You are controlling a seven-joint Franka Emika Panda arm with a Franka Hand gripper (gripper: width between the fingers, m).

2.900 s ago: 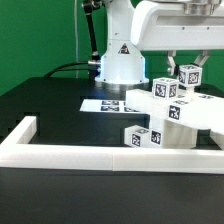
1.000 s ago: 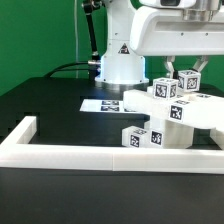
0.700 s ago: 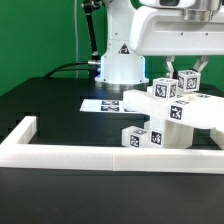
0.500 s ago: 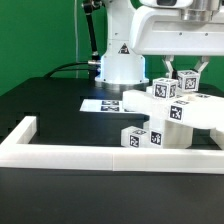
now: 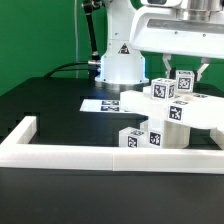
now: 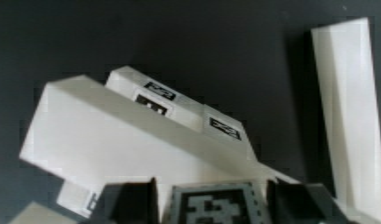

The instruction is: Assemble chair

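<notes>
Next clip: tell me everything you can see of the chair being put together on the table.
The chair is a blocky, white, plastic-looking model carrying black-and-white square tags. A broad flat slab lies tilted over lower blocks, and smaller tagged cubes stick up from it. It stands at the exterior view's right, inside the white border frame, past the marker board. The tool is shut on one upper tagged block; the wrist view shows its fingers either side of it.

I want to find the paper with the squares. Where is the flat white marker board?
In the exterior view, the flat white marker board lies on the black table, in front of the robot's white base and left of the white plastic chair.
</notes>
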